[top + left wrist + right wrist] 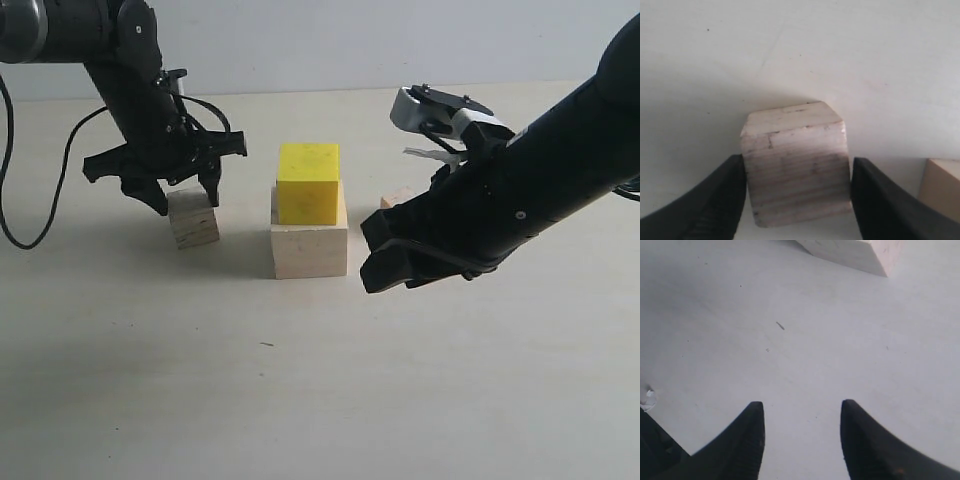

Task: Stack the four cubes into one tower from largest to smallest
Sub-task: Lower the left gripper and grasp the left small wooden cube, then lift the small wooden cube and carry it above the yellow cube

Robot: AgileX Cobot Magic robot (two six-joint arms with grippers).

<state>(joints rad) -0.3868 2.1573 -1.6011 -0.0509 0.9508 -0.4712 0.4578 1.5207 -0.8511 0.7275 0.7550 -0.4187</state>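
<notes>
Plywood cube point(796, 172) — inside left end effector point(798, 162).

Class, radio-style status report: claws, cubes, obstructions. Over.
Left claw straddling plywood cube, grip unclear. Right claw open, empty. Yellow cube on pale cube; tan cube half-hidden behind right arm.

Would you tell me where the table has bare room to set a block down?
Bare: the wide front of the table, on the camera's side of the pale cube and right gripper. Crowded: the middle row: left gripper straddling the plywood cube, yellow cube on the pale one, tan cube behind the right gripper.
</notes>
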